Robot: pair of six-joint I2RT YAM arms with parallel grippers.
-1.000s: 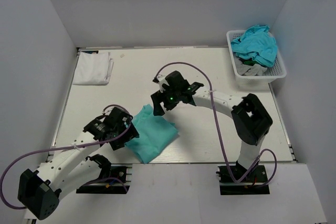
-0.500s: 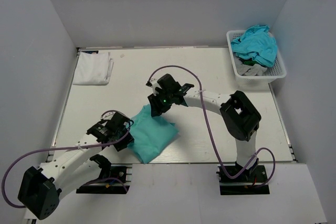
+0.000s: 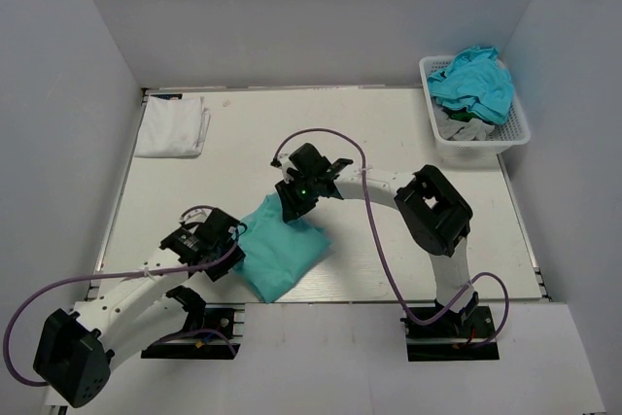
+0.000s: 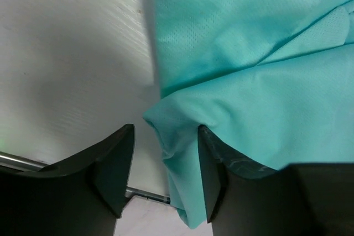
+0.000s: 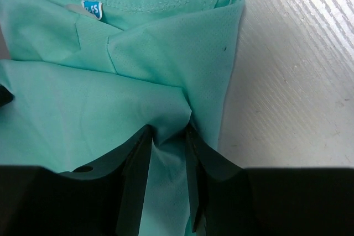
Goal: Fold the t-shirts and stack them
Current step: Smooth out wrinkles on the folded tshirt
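Mint-green soft cloth t-shirt [image 3: 282, 252] crumpled on the near middle of the white surface [image 3: 369, 133], its edges partly hidden beneath both arms, left hand [image 4: 164, 136] spread astride a hem corner, right hand [image 5: 167, 131] pinching a fold, blue neck label [image 5: 92, 9] with writing too blurred to read

The overhead camera sits high behind the arm bases [image 3: 190, 323], looking down over the whole counter [image 3: 389, 133]. The wrist cameras ride just behind the left gripper [image 4: 166, 131] and right gripper [image 5: 168, 130], peering close down past the jaws. Both wrist views share the mint t-shirt [image 4: 260, 70] and its blue neck label [image 5: 92, 9]; overhead, that shirt shows small.
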